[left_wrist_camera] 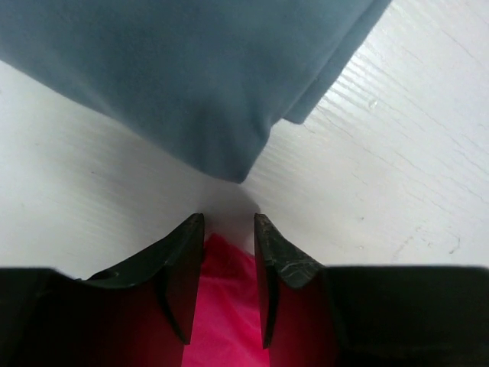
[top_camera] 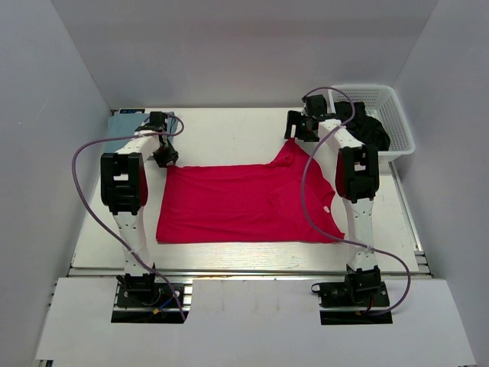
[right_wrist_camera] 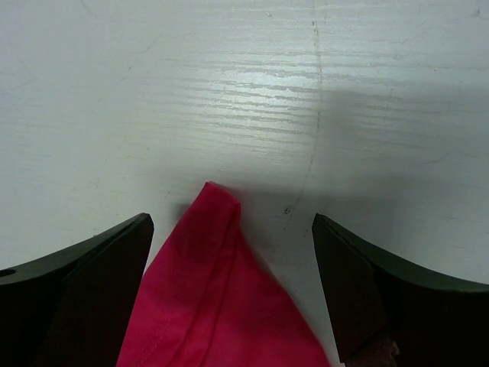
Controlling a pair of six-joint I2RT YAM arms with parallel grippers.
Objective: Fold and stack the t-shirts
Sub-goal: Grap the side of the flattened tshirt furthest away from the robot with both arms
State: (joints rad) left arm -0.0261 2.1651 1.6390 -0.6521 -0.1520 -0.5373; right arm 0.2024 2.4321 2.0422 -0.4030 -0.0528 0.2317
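- The red shirt (top_camera: 248,202) lies spread flat on the table (top_camera: 229,126), between the 2 arms, its long side running left to right.
- One narrow tip of it reaches toward the far right.
- The left gripper (top_camera: 164,157) sits low at the shirt's far-left corner.
- In the left wrist view its 2 fingers (left_wrist_camera: 179,267) stand close together, with red cloth filling the gap between them. I cannot tell whether they press on the cloth.
- The grey shirt (left_wrist_camera: 191,76) lies just beyond that gripper, at the table's far-left corner. Its near corner points at the fingertips, and a strip of bare table separates it from the red cloth.
- The right gripper (top_camera: 294,134) is down at the red shirt's far-right tip.
- In the right wrist view its jaws stand wide apart. The folded red tip (right_wrist_camera: 218,229) lies on the table midway between them, touching neither finger, so nothing is held.
- A white basket (top_camera: 401,122) stands at the far-right corner of the table, just behind the right arm. Something dark lies in it; I cannot tell what.
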